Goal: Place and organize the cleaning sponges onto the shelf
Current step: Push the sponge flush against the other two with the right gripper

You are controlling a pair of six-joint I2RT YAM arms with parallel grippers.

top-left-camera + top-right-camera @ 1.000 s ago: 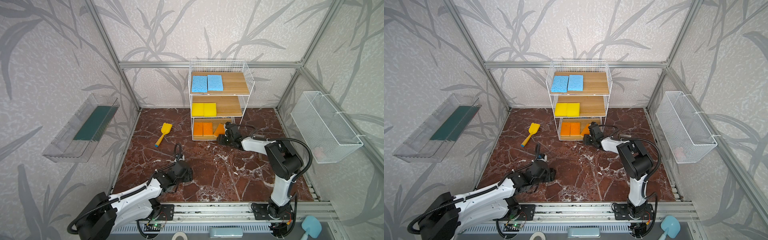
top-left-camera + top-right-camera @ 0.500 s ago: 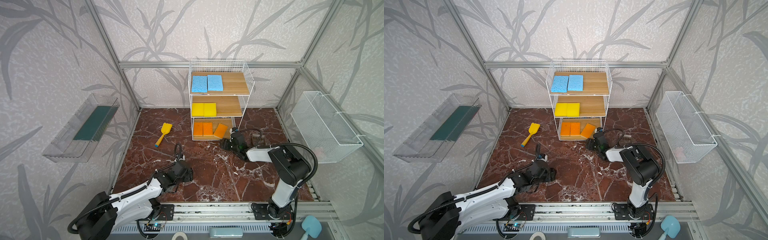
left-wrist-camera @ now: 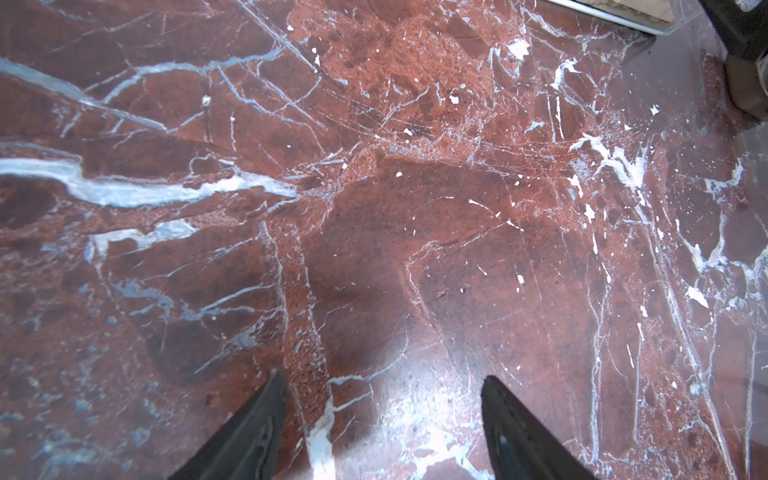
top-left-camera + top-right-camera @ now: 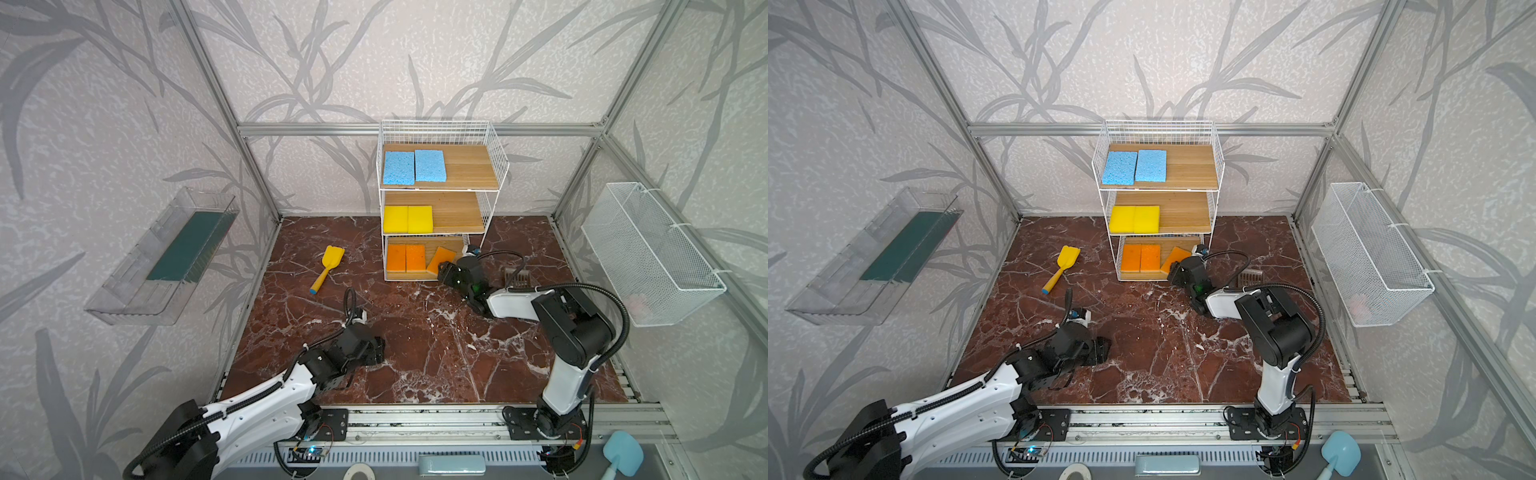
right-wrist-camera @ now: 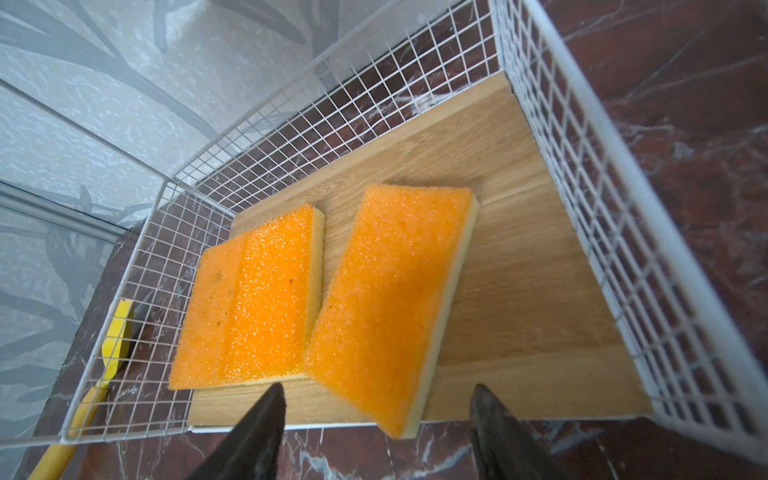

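- Three orange sponges [image 5: 266, 299] lie on the bottom board of the shelf [image 5: 519, 249], one crooked.
- Two blue sponges [image 4: 399, 167] sit on top, two yellow sponges [image 4: 407, 219] between.
- Right claw [image 5: 377, 387] gapes wide by the crooked sponge [image 5: 395, 299].
- Left claw [image 3: 382, 378] is wide open above the floor [image 3: 374, 208].

The shelf [image 4: 469, 166] is white wire with pale wood; sponges [image 4: 399, 168] are blue, yellow, orange-over-beige; the floor [image 3: 374, 249] is white-veined red-brown.
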